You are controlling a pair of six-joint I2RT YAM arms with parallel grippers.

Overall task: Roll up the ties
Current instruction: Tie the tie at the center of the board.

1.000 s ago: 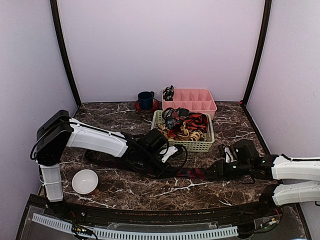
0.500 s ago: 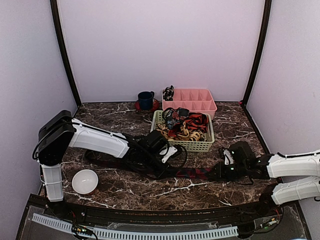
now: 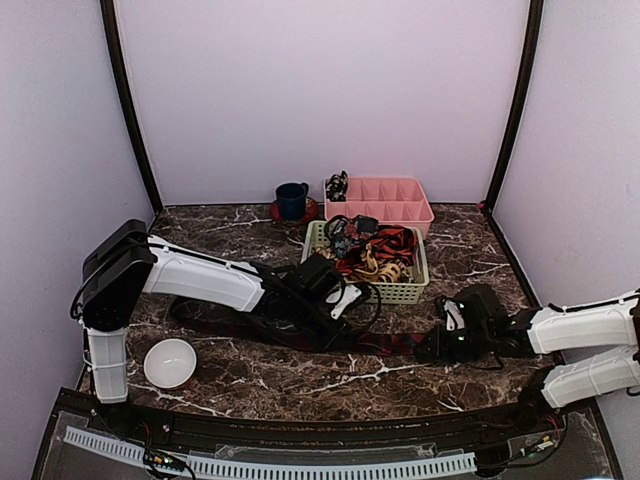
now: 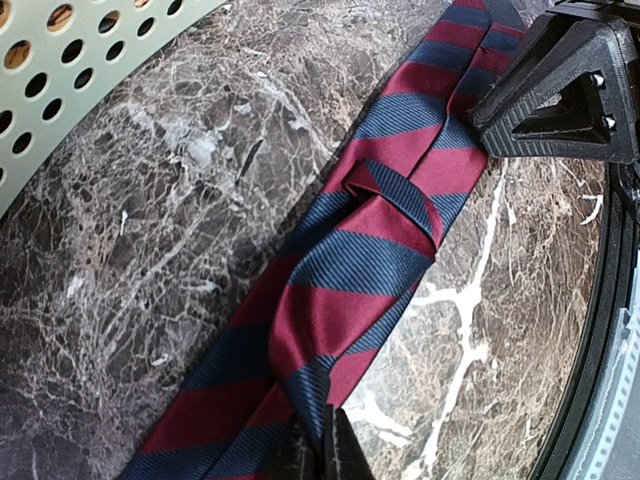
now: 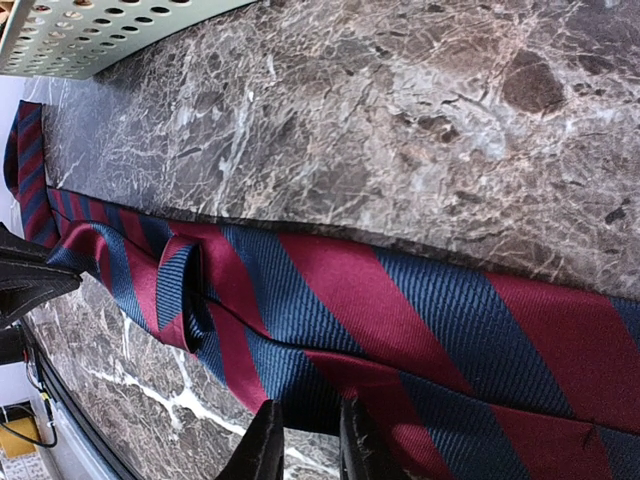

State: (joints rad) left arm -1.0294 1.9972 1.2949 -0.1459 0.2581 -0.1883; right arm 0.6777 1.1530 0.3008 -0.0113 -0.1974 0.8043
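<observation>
A long tie with dark blue and red stripes (image 3: 390,345) lies across the marble table between my two grippers. My left gripper (image 3: 338,318) is shut on a pinched fold of it (image 4: 340,270), fingertips together at the bottom of the left wrist view (image 4: 320,448). My right gripper (image 3: 428,348) is shut on the tie's near edge (image 5: 400,320), fingers narrowly apart with fabric between them (image 5: 308,440). The tie buckles into a small loop between the grippers. Other ties, red-and-black (image 3: 392,240) and leopard-print (image 3: 375,263), lie in a basket.
The pale green perforated basket (image 3: 375,291) stands just behind the grippers. Behind it is a pink divided tray (image 3: 385,213) with a small coil (image 3: 338,185). A blue mug (image 3: 292,198) sits at the back, a white bowl (image 3: 169,362) at front left. Black cables (image 3: 365,305) loop by the left wrist.
My right gripper has slid left towards the left one, and the left wrist has shifted slightly right and back. The tie between them has slackened and bunched.
</observation>
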